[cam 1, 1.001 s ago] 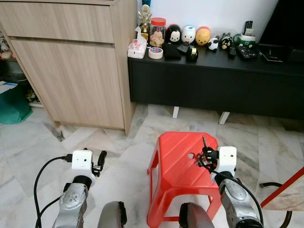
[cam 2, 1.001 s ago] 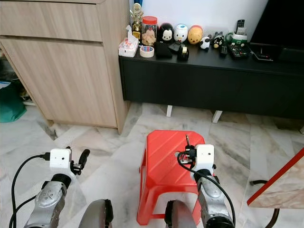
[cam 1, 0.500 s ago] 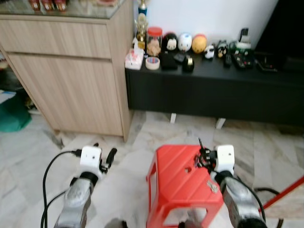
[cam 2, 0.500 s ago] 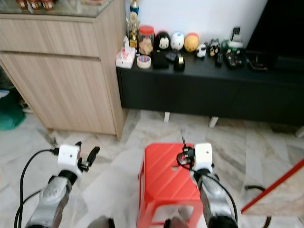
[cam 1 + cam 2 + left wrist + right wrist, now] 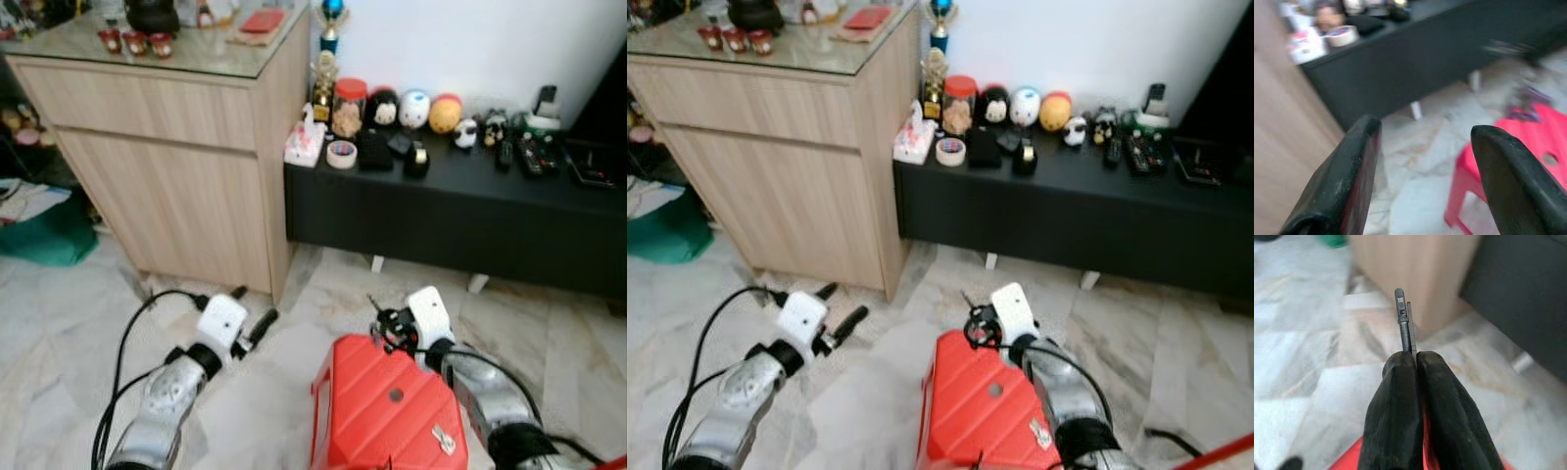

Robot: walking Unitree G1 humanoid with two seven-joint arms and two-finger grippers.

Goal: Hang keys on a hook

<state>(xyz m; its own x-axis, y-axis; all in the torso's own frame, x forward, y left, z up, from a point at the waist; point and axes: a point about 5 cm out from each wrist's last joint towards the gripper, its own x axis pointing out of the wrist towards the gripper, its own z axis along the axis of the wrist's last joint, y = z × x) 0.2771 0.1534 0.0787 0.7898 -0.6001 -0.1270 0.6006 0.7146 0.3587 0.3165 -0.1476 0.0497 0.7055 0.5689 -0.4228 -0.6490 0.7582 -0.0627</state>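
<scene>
Thin dark keys [image 5: 1404, 323] stick out edge-on, pinched in the right claw [image 5: 1415, 363].

The left gripper [image 5: 1422, 161] hangs above pale marbled floor [image 5: 1415, 166] with its two black fingers [image 5: 1347, 181] set wide apart and nothing between them. Past the fingers stands a red plastic stool [image 5: 1508, 161], with a round hole in its seat. Behind runs a long black cabinet [image 5: 1415, 63] on short pale legs, bearing a roll of tape [image 5: 1342, 35], a pink and white packet [image 5: 1303, 45] and some blurred figurines further back. A light wooden cupboard [image 5: 1283, 147] side stands beside the cabinet. Much of the picture is smeared with blur.
</scene>
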